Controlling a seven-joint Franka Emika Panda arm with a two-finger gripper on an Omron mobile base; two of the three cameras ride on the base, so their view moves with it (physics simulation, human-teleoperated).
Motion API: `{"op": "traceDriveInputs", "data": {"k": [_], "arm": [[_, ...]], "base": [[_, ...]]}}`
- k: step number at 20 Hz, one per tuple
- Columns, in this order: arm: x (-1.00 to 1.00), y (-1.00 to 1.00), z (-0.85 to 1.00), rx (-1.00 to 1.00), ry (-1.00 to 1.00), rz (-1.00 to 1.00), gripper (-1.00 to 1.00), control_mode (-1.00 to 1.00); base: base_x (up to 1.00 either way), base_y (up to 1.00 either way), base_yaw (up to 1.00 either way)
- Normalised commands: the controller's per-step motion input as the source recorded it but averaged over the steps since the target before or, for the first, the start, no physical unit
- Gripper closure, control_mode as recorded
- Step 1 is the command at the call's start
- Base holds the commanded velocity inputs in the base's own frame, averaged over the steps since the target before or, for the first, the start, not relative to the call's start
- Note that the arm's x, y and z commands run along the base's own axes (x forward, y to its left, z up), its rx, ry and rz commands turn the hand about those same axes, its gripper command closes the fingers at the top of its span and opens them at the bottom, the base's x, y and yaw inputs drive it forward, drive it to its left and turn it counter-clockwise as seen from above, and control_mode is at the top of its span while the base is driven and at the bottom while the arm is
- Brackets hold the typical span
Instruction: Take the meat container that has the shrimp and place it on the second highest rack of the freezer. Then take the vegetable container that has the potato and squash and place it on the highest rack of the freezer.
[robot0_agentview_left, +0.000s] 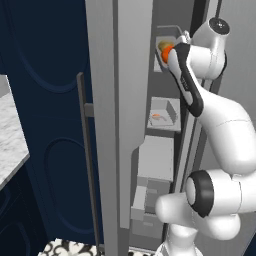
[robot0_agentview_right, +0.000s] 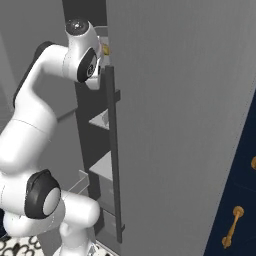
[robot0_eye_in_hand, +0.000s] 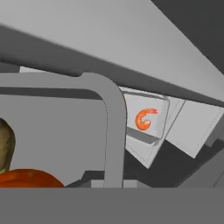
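Note:
The freezer stands open. On its highest rack sits the vegetable container with the potato and squash. My hand reaches up to it. In the hand view the container's grey rim runs down between my gripper, which is shut on it. The potato and the orange squash lie close at the left. One shelf lower, on the second highest rack, rests the meat container with the shrimp, which also shows below in the hand view, shrimp.
The freezer door with its long bar handle stands open to my left. Lower shelves and drawers fill the freezer's bottom. Navy cabinets and a marble counter edge lie to the left.

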Motion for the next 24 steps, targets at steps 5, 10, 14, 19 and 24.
{"op": "traceDriveInputs", "data": {"k": [5,10,14,19,24], "arm": [[0.4,-0.08,-0.01,0.0,-0.01,-0.02,1.0,-1.0],[0.33,0.0,-0.07,0.0,0.0,-0.03,1.0,-1.0],[0.37,-0.03,0.0,0.0,0.0,-0.01,1.0,-1.0],[0.42,-0.12,-0.03,0.0,0.0,0.0,1.0,-1.0],[0.36,-0.13,-0.05,0.0,0.0,0.0,1.0,-1.0]], "base": [[0.0,0.0,0.0],[0.0,0.0,0.0],[0.0,0.0,0.0],[0.0,0.0,0.0],[0.0,0.0,0.0]]}}
